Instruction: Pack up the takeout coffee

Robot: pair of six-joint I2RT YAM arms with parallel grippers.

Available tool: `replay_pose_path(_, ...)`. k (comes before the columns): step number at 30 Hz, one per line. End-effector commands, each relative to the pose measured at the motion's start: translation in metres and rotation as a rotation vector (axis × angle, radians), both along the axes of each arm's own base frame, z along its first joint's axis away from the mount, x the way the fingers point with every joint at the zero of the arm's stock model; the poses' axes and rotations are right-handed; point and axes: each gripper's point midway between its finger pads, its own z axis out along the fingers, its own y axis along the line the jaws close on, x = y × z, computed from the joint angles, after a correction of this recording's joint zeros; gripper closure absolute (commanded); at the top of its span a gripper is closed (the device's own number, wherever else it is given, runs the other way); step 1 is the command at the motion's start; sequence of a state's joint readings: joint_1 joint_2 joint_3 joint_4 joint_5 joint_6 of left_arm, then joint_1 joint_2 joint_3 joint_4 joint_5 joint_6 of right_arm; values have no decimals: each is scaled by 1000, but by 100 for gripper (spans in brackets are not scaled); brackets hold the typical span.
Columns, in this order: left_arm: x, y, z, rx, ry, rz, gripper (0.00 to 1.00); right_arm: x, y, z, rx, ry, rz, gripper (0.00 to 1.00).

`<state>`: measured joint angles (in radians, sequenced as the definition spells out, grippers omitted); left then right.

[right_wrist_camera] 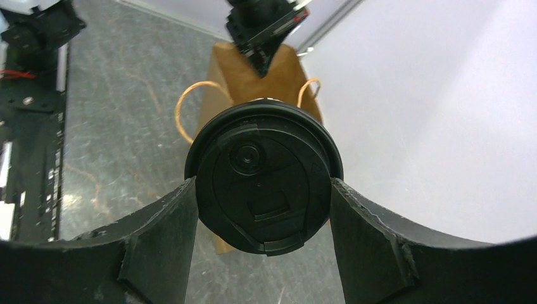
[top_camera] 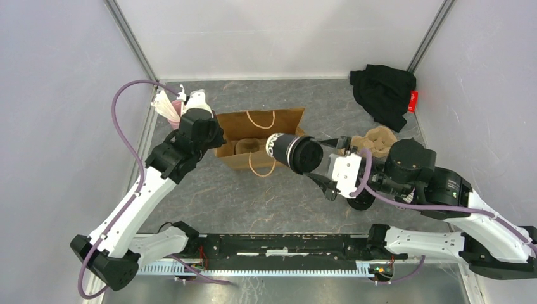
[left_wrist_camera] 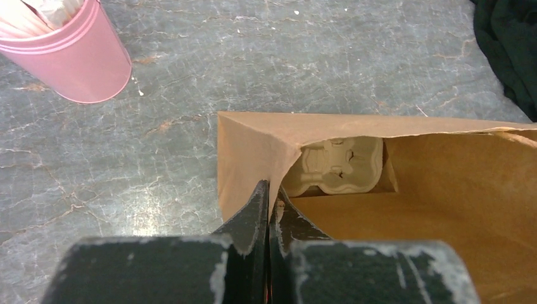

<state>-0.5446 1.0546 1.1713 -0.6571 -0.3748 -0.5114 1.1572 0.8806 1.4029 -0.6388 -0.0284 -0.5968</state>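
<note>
Black-lidded cup (top_camera: 292, 152), right end effector (right_wrist_camera: 263, 183) horizontal

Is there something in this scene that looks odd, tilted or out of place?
Yes. The right gripper holds the takeout coffee on its side, base toward the paper bag; a filled cup might leak so. A black cloth lies crumpled in the far right corner.

I'm counting one takeout coffee (top_camera: 294, 152) hanging over the table's middle and one brown paper bag (top_camera: 259, 130) sitting toward the far edge. Two pulp cup carriers are showing, the first carrier (left_wrist_camera: 339, 166) inside the bag, the second carrier (top_camera: 379, 139) toward the right edge. One pink tumbler (left_wrist_camera: 69, 54) is standing near the far-left corner, and one black cloth (top_camera: 383, 94) is lying in the far-right corner.
</note>
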Motion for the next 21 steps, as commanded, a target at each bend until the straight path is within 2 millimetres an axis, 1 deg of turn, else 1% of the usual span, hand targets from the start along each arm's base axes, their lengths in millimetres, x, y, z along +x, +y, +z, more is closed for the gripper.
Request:
replay_pose_path(1, -15, 1, 1, -76, -17, -8, 98, -15, 17, -30, -74, 40, 118, 99)
replay_pose_path(5, -20, -1, 4, -118, -76, -37, 98, -11, 40, -44, -147, 54, 160, 100)
replay_pose_path(9, -24, 2, 7, -115, -127, -55, 98, -11, 57, -32, -144, 76, 187, 100)
replay_pose_path(12, -25, 0, 10, -119, -143, -75, 98, -9, 68, -26, -123, 99, 188, 100)
replay_pose_path(15, -26, -1, 8, -118, -133, -85, 98, 0, 78, -15, -67, 133, 133, 100)
replay_pose_path(16, -27, -2, 8, -121, -130, -86, 98, 3, 81, -15, -62, 137, 116, 100)
replay_pose_path(18, -28, -3, 6, -133, -122, -89, 98, 13, 84, -20, -80, 135, 69, 100)
replay_pose_path(19, -28, -4, 6, -141, -120, -90, 98, 19, 86, -25, -105, 135, 36, 100)
replay_pose_path(21, -29, -6, 4, -154, -111, -92, 98, 25, 89, -34, -171, 125, 10, 100)
